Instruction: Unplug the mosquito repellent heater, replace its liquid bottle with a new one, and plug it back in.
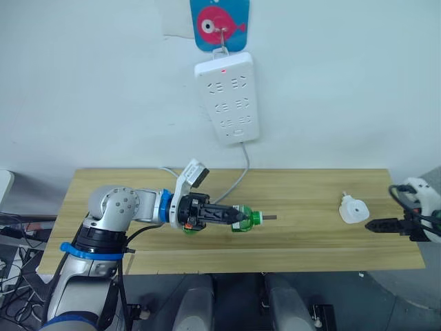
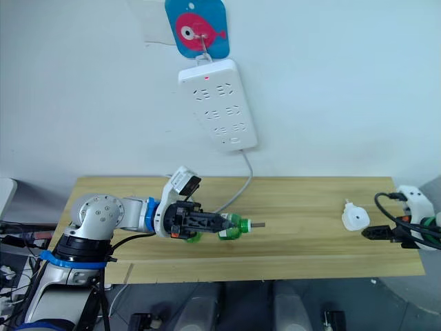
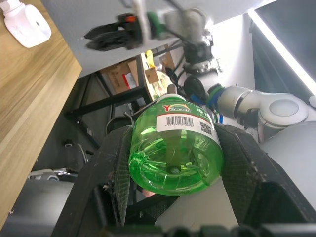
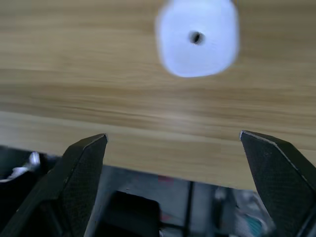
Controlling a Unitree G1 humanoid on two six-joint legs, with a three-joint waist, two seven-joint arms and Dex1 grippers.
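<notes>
Holding green liquid bottle clamped in left gripper jaws; right gripper jaws apart, heater at its 12 o'clock on bench — grab next.

Plain white wall running behind a light wooden table. White power strip hanging on it under a blue fish card, red light glowing, its cord trailing down to the tabletop.
</notes>
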